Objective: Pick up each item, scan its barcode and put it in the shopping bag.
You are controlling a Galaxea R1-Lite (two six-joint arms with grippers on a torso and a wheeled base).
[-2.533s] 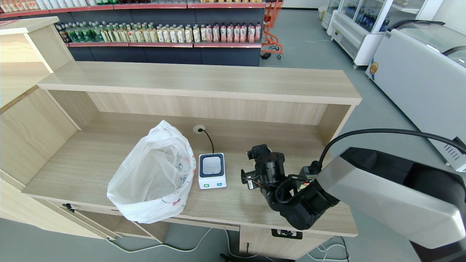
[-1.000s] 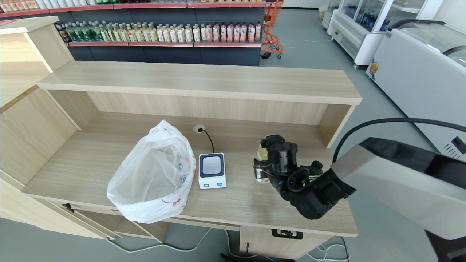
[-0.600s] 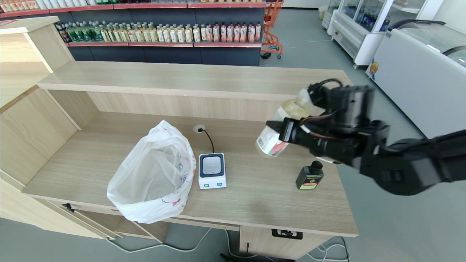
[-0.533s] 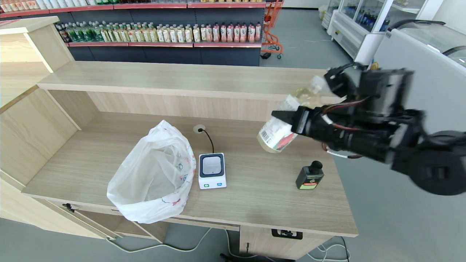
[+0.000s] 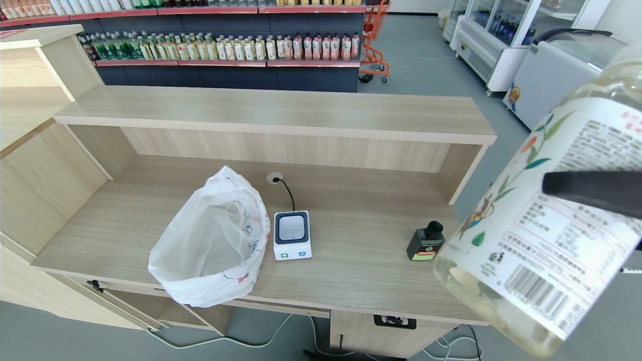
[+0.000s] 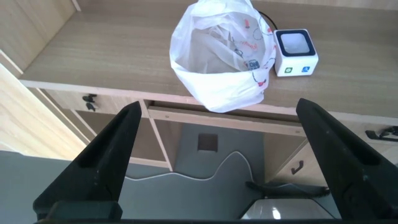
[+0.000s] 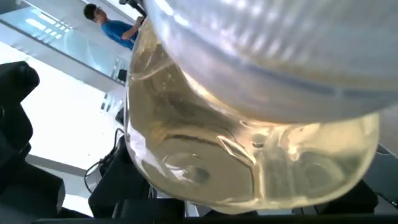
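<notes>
High over the desk, with right hand clamped on bottle, left hand spread wide and empty: lower gently, turn barcode toward scanner, hold steady until read.

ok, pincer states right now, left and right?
Left pincer: open, holding nothing.
Right pincer: closed on the bottle, held in the air.

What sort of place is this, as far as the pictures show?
Probably a small supermarket checkout: long shelves of bottled drinks, white glass-topped freezers, and a white square barcode scanner on the light wooden counter.
</notes>
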